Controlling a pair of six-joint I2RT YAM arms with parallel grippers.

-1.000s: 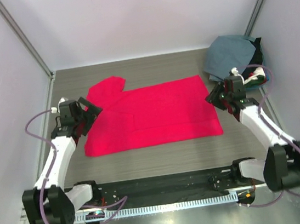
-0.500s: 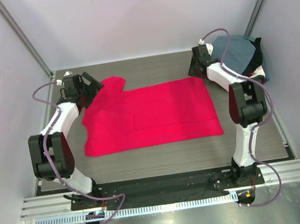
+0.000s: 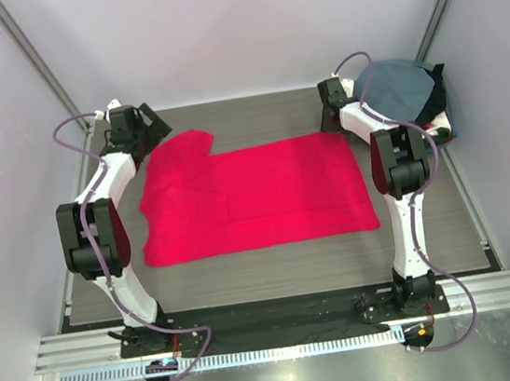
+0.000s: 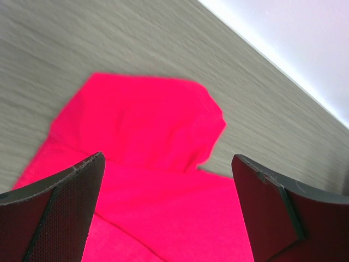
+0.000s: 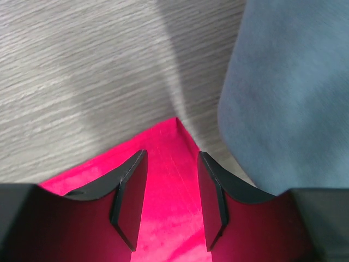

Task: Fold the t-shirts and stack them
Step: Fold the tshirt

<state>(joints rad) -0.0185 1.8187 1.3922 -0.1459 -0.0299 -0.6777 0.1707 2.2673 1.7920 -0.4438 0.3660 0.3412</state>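
A bright red t-shirt (image 3: 256, 195) lies flat in the middle of the table, one sleeve (image 3: 185, 145) pointing to the far left. My left gripper (image 3: 154, 127) hovers by that sleeve (image 4: 142, 120), open wide, with nothing between its fingers (image 4: 60, 207). My right gripper (image 3: 329, 121) is over the shirt's far right corner (image 5: 173, 131). Its jaws stand apart on either side of the corner, open, with no cloth pinched. A slate grey-blue t-shirt (image 3: 399, 87) tops a pile at the back right and lies just right of my right gripper (image 5: 170, 202).
The wood-grain table (image 3: 273, 258) is closed in by pale walls at the back and both sides. Dark and white cloth (image 3: 440, 129) peeks from under the grey-blue shirt (image 5: 289, 93). A metal rail (image 3: 274, 338) runs along the near edge.
Both arms have stretched out from beside the red shirt's near half to its far corners. The left is now at the sleeve, the right at the far right corner.
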